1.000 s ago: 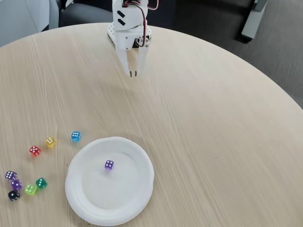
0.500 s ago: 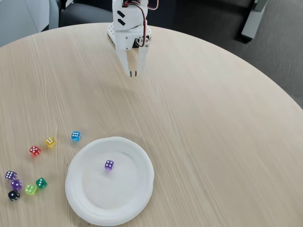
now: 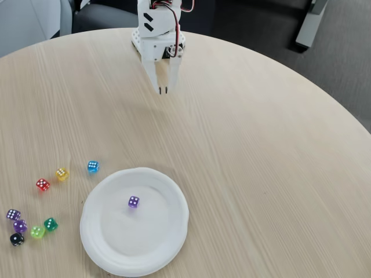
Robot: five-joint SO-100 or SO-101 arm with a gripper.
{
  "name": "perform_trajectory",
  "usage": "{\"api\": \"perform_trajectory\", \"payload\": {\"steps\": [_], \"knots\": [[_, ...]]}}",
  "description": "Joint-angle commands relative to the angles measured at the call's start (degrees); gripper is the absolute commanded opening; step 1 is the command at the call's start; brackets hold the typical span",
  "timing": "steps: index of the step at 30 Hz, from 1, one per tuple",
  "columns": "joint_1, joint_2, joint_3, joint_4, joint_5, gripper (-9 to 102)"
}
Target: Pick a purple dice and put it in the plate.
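- My gripper (image 3: 163,90) hangs nearly shut and empty, far from the plate (image 3: 174,231).
- One purple dice (image 3: 133,201) lies inside the plate, so delivery looks complete.

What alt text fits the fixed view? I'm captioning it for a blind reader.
A small translucent purple dice lies inside a round white paper plate on a pale wooden table. The white arm's end effector sits shut and empty at the far edge; eight coloured dice lie scattered left of the plate.
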Motion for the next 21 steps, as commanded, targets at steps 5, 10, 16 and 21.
{"api": "perform_trajectory", "payload": {"steps": [5,10,16,21], "knots": [[0.4,0.3,-0.3,0.0,0.5,5],[0.4,0.3,-0.3,0.0,0.5,5],[0.4,0.3,-0.3,0.0,0.5,5],[0.4,0.3,-0.3,0.0,0.5,5]]}}
